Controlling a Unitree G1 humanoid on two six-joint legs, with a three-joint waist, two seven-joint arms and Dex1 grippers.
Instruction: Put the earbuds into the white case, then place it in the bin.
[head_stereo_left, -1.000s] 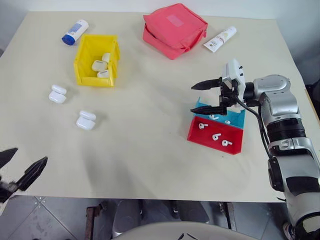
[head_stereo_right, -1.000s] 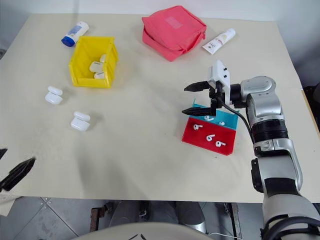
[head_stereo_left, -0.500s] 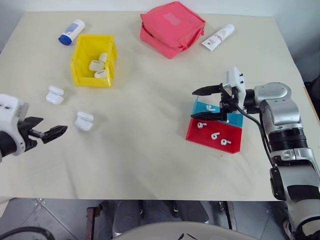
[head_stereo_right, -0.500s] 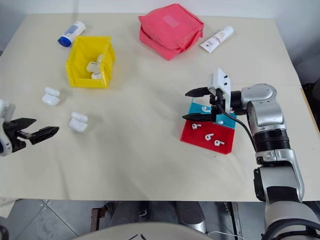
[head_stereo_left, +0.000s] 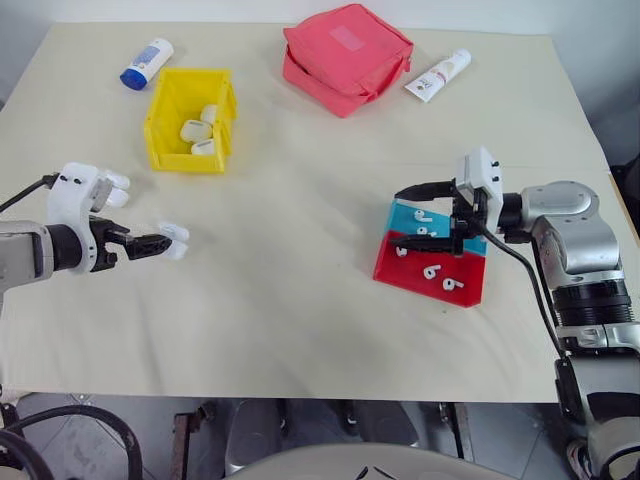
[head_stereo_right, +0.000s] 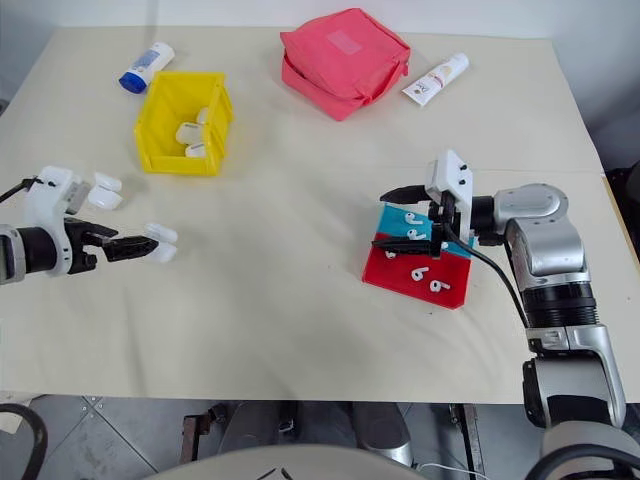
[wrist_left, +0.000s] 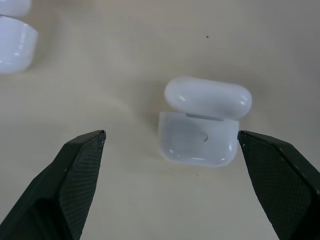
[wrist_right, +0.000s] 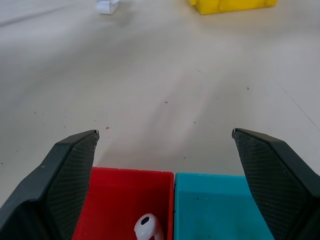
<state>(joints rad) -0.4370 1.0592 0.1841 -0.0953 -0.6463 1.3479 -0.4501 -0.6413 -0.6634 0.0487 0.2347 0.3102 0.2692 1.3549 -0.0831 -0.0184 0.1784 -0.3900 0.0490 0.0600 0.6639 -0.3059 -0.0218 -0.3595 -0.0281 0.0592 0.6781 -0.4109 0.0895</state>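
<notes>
Earbuds (head_stereo_left: 430, 272) lie in the red tray (head_stereo_left: 470, 291) and teal tray (head_stereo_left: 404, 214) under the wide-spread right gripper (head_stereo_left: 413, 215). At nine o'clock, the left gripper (wrist_left: 170, 142) brackets an open white case (wrist_left: 200, 125), jaws wide. The yellow bin (head_stereo_left: 165, 120) at eleven holds three cases (head_stereo_left: 196, 130).

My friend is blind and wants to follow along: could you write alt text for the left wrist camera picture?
An open white case, its lid flipped up, sits on a beige table between the two spread black fingers of the left gripper, which are not touching it. Part of another white case shows at the edge.
</notes>
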